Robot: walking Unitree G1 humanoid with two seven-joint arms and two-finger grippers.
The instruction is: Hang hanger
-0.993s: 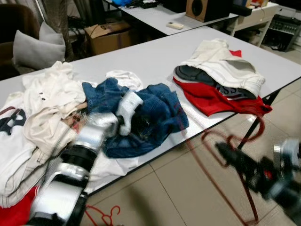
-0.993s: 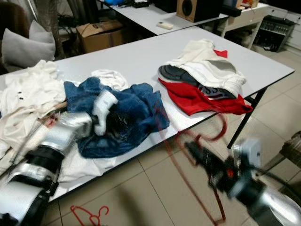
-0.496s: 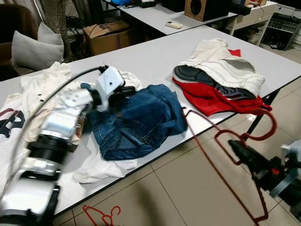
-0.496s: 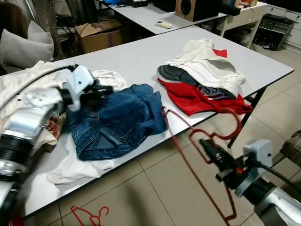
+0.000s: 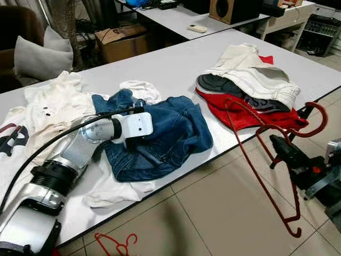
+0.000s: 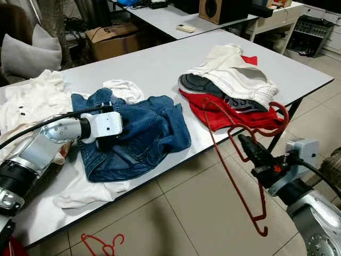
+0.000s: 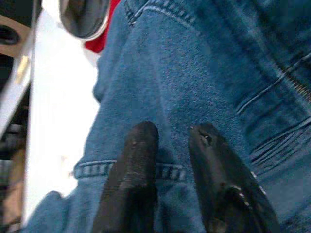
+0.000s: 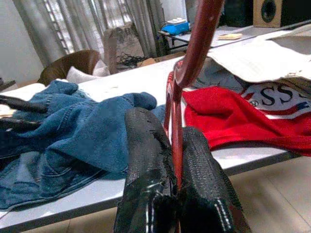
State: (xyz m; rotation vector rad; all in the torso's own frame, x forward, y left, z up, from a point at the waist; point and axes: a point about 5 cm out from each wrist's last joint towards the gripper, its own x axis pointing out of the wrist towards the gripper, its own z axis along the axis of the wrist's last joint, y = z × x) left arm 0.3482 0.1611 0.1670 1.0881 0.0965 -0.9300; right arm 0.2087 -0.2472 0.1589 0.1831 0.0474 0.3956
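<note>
A red wire hanger (image 8: 197, 39) is clamped between the fingers of my right gripper (image 5: 279, 146), which is shut on it near the neck (image 8: 175, 141). The hanger hangs in the air off the table's front right edge, its hook up by the red garment. My left gripper (image 7: 172, 133) lies low on the crumpled blue jeans (image 5: 176, 133) in the middle of the grey table (image 5: 170, 64). Its two fingers (image 7: 138, 155) stand a little apart with their tips on the denim and nothing between them.
A heap of red, white and grey clothes (image 5: 250, 85) lies at the table's right end, white garments (image 5: 53, 106) at the left. A second red hanger (image 5: 114, 242) lies on the tiled floor below. Behind are a cardboard box (image 5: 120, 40), a cushion (image 5: 40, 53) and another table (image 5: 213, 21).
My left arm rose off the jeans and spread them, then came back down onto them. The right gripper swung the hanger up and to the right, closer to the red garment.
</note>
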